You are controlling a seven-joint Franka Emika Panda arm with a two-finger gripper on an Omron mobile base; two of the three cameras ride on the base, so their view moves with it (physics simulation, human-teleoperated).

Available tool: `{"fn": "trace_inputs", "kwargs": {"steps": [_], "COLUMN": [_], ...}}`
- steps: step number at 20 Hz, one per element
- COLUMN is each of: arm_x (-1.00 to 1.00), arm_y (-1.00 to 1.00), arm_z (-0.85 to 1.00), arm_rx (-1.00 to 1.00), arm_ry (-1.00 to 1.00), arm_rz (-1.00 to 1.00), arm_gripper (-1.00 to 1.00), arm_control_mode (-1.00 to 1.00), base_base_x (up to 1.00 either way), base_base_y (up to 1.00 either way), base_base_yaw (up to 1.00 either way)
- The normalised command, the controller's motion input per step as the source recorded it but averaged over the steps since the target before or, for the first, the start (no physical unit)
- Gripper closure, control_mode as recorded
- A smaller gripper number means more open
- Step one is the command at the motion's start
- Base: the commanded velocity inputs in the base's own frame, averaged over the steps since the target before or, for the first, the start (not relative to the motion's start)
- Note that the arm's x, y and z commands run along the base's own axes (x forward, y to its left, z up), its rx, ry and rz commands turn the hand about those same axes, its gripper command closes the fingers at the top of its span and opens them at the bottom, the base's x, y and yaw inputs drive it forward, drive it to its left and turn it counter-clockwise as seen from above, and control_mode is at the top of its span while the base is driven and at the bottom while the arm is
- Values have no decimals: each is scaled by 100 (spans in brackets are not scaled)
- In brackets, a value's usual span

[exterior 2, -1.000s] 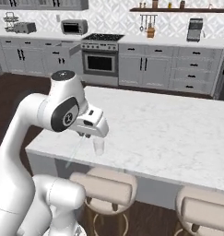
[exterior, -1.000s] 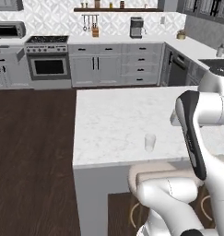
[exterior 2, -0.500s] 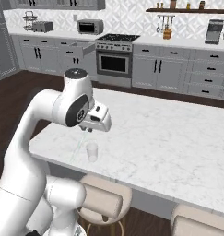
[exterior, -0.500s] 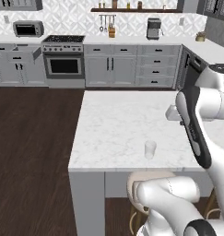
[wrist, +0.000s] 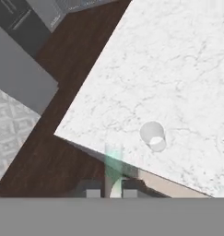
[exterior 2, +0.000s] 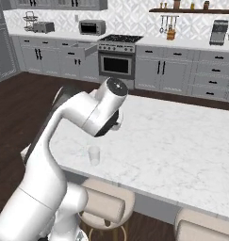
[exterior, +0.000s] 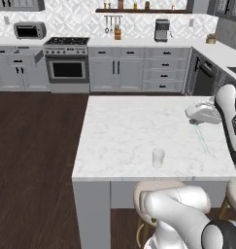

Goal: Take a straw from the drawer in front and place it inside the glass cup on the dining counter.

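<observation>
Dining counter (exterior: pixel 119 131), big white marble slab, fills the middle of both base views; its right end is cut off by the frame in the left base view. Arm rises at lower left in the right base view and its upper link covers the tool there, so the tool can't be read from that side. Left base view shows the tool (exterior: pixel 196 120) at the far right over the counter, wrist partly cut by the frame edge. Stools (exterior 2: pixel 104 204) tucked under the counter's near edge, partly hidden by the robot body.

Far wall: grey cabinets, oven range (exterior: pixel 67 64), toaster oven (exterior: pixel 29 31), coffee machine (exterior: pixel 161 30). The drawer (exterior 2: pixel 79 50) stands pulled open left of the range in the right base view; its inside can't be made out at this range.

Glass cup (exterior: pixel 158 157) stands upright on the counter near the front edge, clear and faint, empty as far as visible; well apart from the tool in the left base view. Hand view shows the cup (wrist: pixel 152 136) from above, up and right of the fingertips (wrist: pixel 93 192).

Tool is closed on the straw (exterior: pixel 202 137), a thin pale stick slanting down from the tool toward the counter; hand view shows it as a greenish blur (wrist: pixel 113 161) between the tips, hard to resolve
</observation>
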Motion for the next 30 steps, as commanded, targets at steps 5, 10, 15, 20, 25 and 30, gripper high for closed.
{"fn": "trace_inputs", "kwargs": {"steps": [5,10,15,20,25,30], "arm_x": [0,8,48,77,36,15], "arm_y": [1,4,33,19,0,0], "arm_z": [0,0,-1,-8,-35,-42], "arm_rx": [34,31,19,4,0,-4], "arm_ry": [-40,-35,-18,-14,-24,-32], "arm_rz": [33,27,24,19,15,10], "arm_gripper": [100,100,100,100,100,100], "arm_control_mode": [-100,-100,-100,-100,-100,-100], "base_base_x": [0,0,0,0,0,0], "base_base_y": [0,0,0,0,0,0], "base_base_yaw": [0,0,0,0,0,0]}}
